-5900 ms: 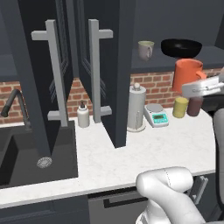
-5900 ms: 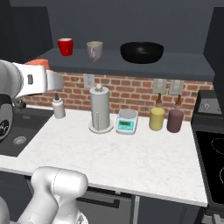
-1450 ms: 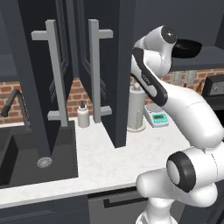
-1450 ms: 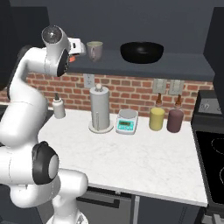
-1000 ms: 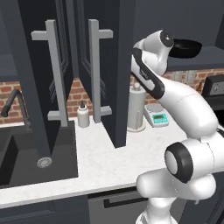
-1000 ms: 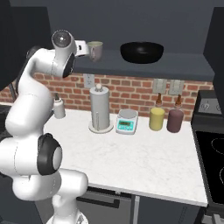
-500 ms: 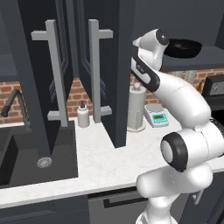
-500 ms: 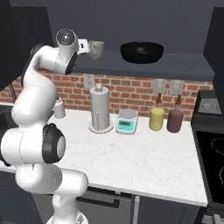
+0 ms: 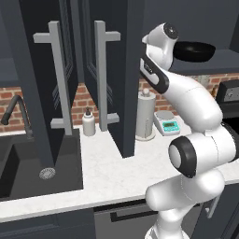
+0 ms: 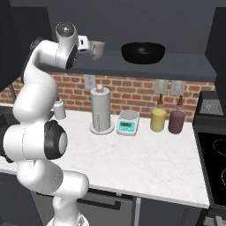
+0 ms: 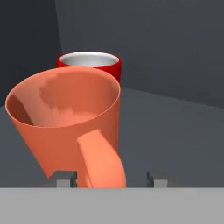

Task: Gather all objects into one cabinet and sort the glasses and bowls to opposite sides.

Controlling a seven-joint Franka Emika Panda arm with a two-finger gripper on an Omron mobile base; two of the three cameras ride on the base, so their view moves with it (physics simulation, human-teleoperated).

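one orange mug (image 11: 65, 122), one red cup (image 11: 89, 65) behind, hand (image 11: 108, 178) fingers apart around its handle

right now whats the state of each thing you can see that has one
orange mug: upright on the cabinet shelf, handle between the tool's fingertips, not gripped
red cup: upright, just behind the orange mug
grey-beige mug: upright on the shelf
black bowl: upright on the shelf, right of the mugs
tool: open
cabinet doors: open
kitchen scale: display lit
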